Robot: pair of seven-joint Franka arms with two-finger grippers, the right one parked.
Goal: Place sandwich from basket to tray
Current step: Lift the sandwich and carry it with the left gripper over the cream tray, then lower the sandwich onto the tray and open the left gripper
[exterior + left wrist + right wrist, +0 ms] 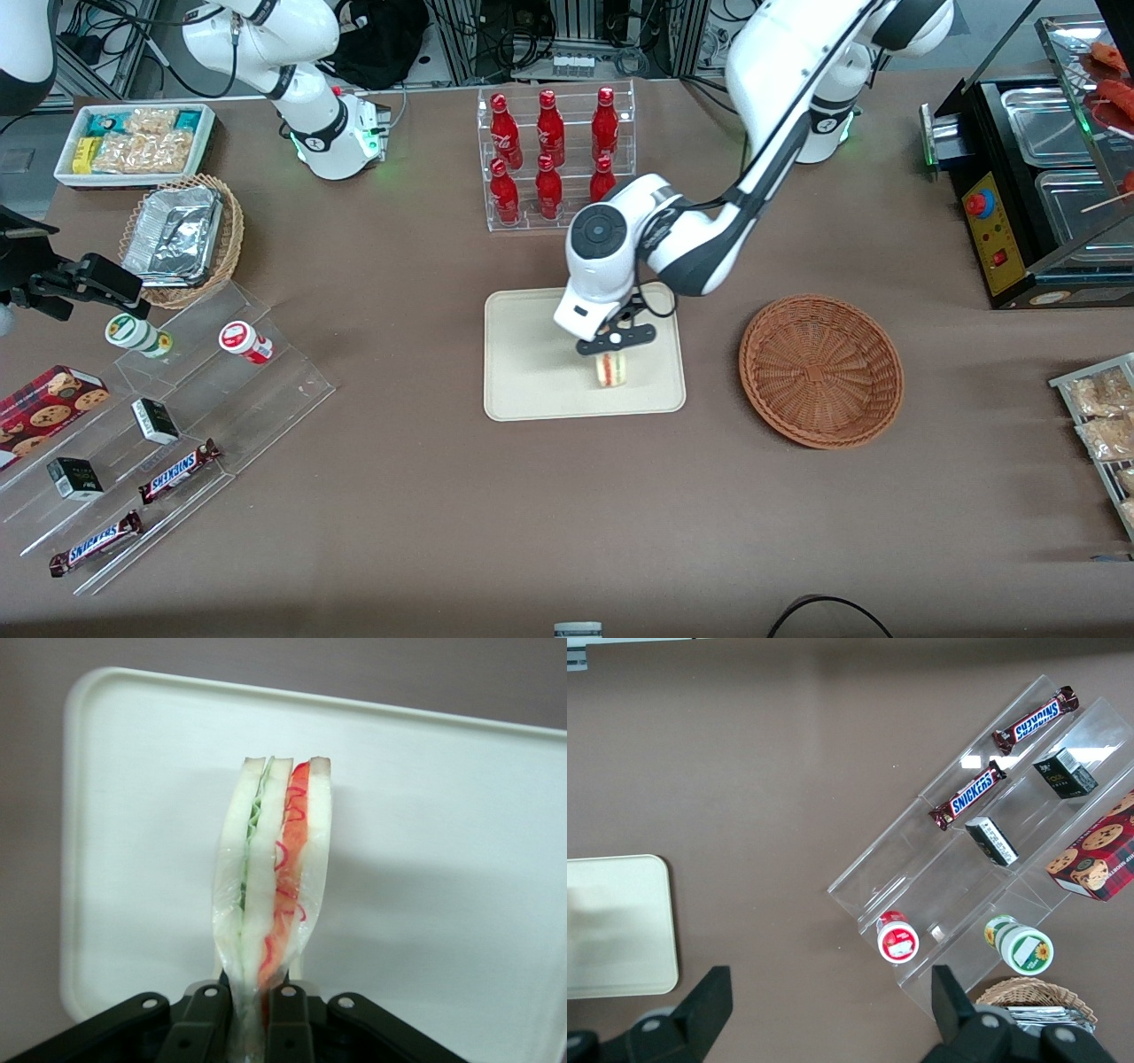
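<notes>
My gripper (611, 347) hangs over the cream tray (532, 390) and is shut on the sandwich (611, 369), which dangles just above the tray's surface. In the left wrist view the sandwich (275, 877) shows its white bread with green and red filling edge-on, wrapped in clear film, pinched between the black fingers (205, 1028) with the tray (461, 815) beneath it. The reddish-brown wicker basket (820, 369) stands empty beside the tray, toward the working arm's end of the table. An edge of the tray (616, 926) also shows in the right wrist view.
A clear rack of red bottles (554, 155) stands farther from the front camera than the tray. Toward the parked arm's end lie a stepped acrylic stand (177, 425) with snacks, a tan basket with foil container (182, 237) and a white bin (133, 142). A black food warmer (1036, 177) sits at the working arm's end.
</notes>
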